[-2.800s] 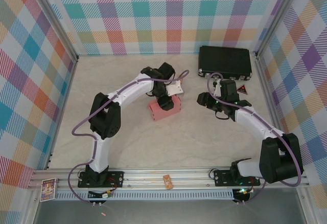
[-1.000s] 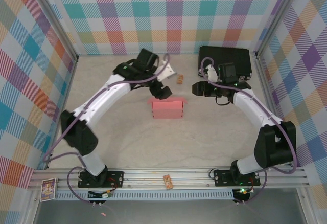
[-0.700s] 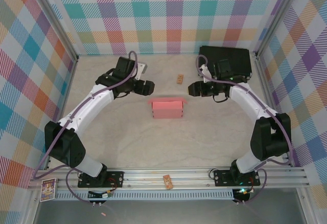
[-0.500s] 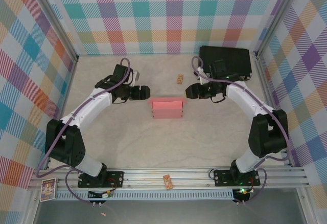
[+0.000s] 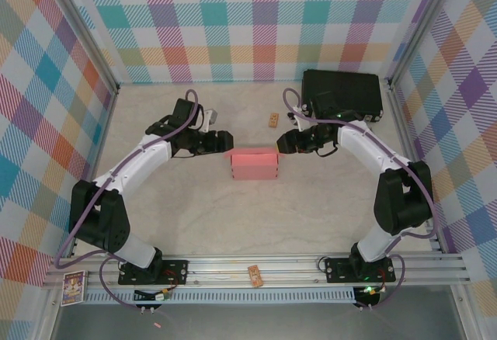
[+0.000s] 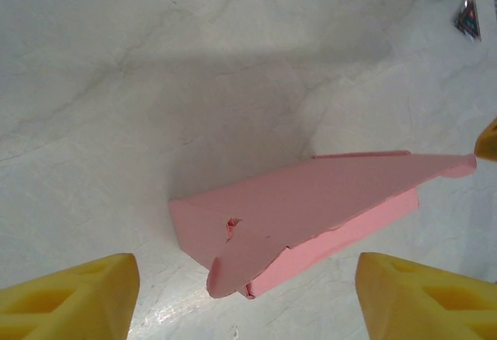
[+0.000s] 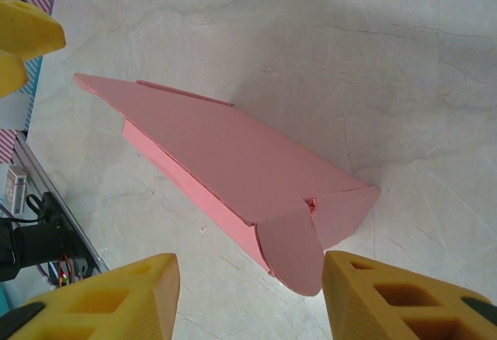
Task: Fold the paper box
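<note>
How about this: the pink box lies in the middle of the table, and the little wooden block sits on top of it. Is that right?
Not quite. The paper box does lie in the middle of the table, but the little wooden block is not on top of it. The block lies on the table farther back, apart from the box. The top external view shows this.

The left arm [image 5: 128, 168] and the right arm [image 5: 378, 154] are made of smooth white tubes with chunky black joints. A thin purple cable [image 5: 187, 92] loops along each arm. Each arm has a flat black base [image 5: 153, 271]. A tiny green light [image 5: 365, 289] glows by the right base. The fingers [image 6: 68, 295] are bright yellow blocks with holes in them.
</note>
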Robot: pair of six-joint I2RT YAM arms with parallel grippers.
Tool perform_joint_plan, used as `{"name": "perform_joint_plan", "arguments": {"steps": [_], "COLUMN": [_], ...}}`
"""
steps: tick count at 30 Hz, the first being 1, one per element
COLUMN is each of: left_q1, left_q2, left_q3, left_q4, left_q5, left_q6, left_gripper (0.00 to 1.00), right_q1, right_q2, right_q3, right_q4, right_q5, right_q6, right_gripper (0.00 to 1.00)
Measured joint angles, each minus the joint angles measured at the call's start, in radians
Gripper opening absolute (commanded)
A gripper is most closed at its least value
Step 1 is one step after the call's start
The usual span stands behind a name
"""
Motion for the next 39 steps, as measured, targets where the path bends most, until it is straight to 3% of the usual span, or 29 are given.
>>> {"name": "perform_joint_plan", "arguments": {"steps": [13, 25, 33, 39], "left_q1": [-0.006, -0.017, -0.027, -0.035], "left_q2": [0.055, 0.058, 0.078, 0.079], "left_q3": [0.000, 0.000, 0.001, 0.006], "left_q4": [0.002, 0.001, 0.000, -0.004], "left_q5": [0.096, 0.098, 0.114, 0.114], "left_q6": [-0.001, -0.002, -0.002, -0.002], "left_gripper": [0.56, 0.52, 0.39, 0.37], "right_q1": [0.012, 0.027, 0.040, 0.047], "right_q2": [0.003, 0.013, 0.014, 0.014], "right_q3": [0.000, 0.000, -0.001, -0.003], "right_q4": [0.000, -0.003, -0.003, -0.001], "right_q5": [-0.004, -0.003, 0.001, 0.002], "right_q6": [0.000, 0.000, 0.015, 0.027], "right_gripper": [0.49, 0.47, 0.43, 0.40]}}
